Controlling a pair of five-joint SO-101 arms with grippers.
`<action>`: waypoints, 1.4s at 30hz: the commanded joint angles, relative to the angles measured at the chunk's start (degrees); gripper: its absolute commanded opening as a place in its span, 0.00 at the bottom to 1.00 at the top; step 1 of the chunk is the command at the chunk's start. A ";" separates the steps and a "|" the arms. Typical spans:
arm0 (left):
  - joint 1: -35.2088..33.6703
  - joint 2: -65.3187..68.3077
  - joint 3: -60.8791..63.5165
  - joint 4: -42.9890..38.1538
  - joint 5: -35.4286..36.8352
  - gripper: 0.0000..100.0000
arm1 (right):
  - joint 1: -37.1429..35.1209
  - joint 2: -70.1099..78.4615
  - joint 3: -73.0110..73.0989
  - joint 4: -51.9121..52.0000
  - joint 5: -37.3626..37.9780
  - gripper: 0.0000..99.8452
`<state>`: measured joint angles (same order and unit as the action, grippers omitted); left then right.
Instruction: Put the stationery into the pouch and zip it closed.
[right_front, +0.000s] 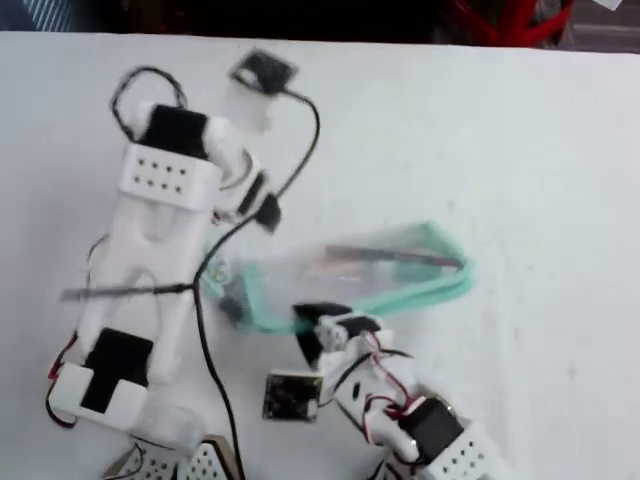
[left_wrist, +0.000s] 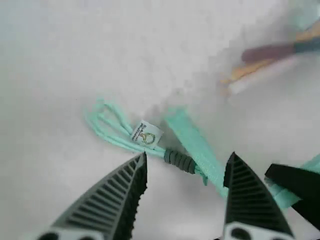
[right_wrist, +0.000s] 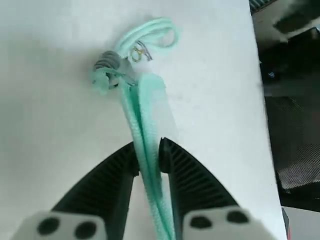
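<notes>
Zipping looks like the step in hand: the pens (right_front: 390, 255) already lie inside the clear, mint-trimmed pouch (right_front: 350, 270), which sits at the middle of the high view on the white counter (right_front: 520, 150). The right gripper (right_wrist: 148, 146) enters from the lower centre of that view, and its fingers pinch the mint zipper band (right_wrist: 145, 110) along the pouch's near edge. The left gripper (left_wrist: 187, 157) is at the pouch's left end with its fingers spread, one on either side of the grey zipper pull (left_wrist: 179, 161) and not yet touching it. A mint cord loop (left_wrist: 107, 125) with a small white tag (left_wrist: 146, 134) trails from the pull and lies flat on the counter. How much of the zip is open cannot be told.

To do this well, I would close the left fingers on the grey pull itself, or on the cord just beside it. The far end of the loop would only take up slack and tug at an angle. The draw should run low and in line with the band, so the slider does not twist or bind. The right pinch serves as the anchor and must stay firm, or the light pouch will simply slide across the counter. That pinch seems to sit on the slider's likely path, so it may need to let go or shift before the pull reaches it.
</notes>
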<state>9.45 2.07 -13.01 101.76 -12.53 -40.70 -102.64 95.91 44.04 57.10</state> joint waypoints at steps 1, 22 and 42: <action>-0.66 -0.48 4.13 -2.64 -1.05 0.25 | 2.59 0.04 0.97 -2.59 -0.09 0.02; -20.35 -0.66 22.33 -15.56 -46.24 0.25 | 3.30 0.13 0.97 -0.04 -1.23 0.02; -5.58 -29.23 53.10 -33.58 -56.09 0.25 | 4.88 -0.22 0.97 -0.13 -1.05 0.02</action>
<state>3.65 -14.02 35.87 67.30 -65.10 -37.27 -102.64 96.53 43.78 56.75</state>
